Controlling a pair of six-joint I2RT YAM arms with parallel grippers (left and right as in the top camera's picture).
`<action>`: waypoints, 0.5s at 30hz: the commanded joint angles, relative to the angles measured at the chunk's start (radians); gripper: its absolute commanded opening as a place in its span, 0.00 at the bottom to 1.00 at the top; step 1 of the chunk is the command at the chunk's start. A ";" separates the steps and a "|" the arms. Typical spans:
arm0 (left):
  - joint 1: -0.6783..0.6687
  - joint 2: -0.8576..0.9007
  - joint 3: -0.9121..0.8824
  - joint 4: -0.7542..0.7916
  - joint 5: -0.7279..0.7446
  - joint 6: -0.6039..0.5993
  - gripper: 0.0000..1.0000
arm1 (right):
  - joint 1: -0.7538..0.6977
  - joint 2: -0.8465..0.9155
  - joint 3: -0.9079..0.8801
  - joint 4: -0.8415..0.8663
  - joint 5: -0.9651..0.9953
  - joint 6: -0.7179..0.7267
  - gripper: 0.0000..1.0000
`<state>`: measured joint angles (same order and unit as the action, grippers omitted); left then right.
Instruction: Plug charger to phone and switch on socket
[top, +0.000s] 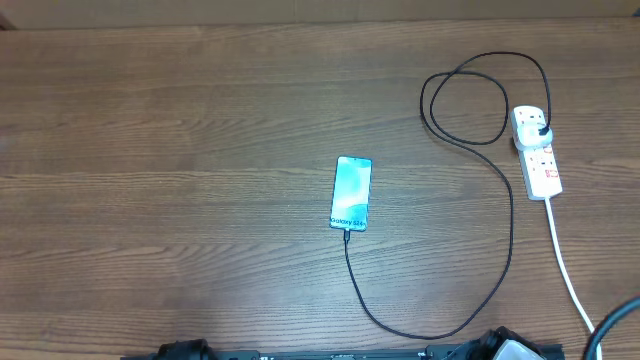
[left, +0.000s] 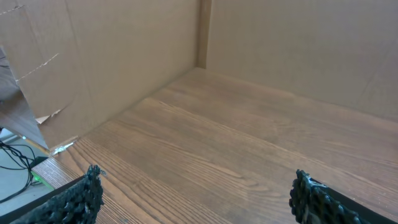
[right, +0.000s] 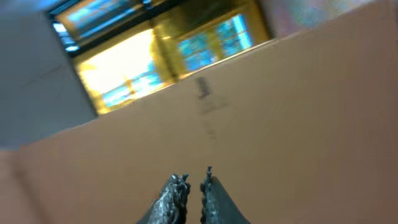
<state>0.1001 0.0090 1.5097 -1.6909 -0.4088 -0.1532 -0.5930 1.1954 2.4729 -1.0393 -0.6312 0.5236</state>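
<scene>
The phone (top: 351, 193) lies face up in the middle of the table, its screen light blue-teal. The black charger cable (top: 505, 245) runs from the phone's near end, curves right and loops up to a white plug (top: 541, 129) seated in the white socket strip (top: 536, 152) at the right. My left gripper (left: 196, 193) is open and empty over bare wood at the table's near left edge. My right gripper (right: 194, 180) has its fingers nearly together with nothing between them and points up at a cardboard wall. Only parts of both arms show at the overhead view's bottom edge.
The socket's thick white cord (top: 567, 270) runs toward the near right edge. Brown cardboard walls (left: 130, 56) stand around the table. The wooden table top (top: 180, 180) fills the overhead view.
</scene>
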 joint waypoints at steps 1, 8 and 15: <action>0.007 -0.004 -0.002 0.002 -0.010 0.008 1.00 | 0.004 0.029 -0.024 0.024 -0.188 0.074 0.17; 0.007 -0.004 -0.002 0.002 -0.010 0.008 1.00 | 0.147 -0.062 -0.024 0.053 -0.444 0.074 0.23; 0.007 -0.004 -0.002 0.002 -0.010 0.008 1.00 | 0.334 -0.079 -0.024 0.065 -0.444 0.070 0.29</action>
<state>0.1001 0.0090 1.5097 -1.6909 -0.4088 -0.1532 -0.3084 1.0992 2.4546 -0.9779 -1.0618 0.5949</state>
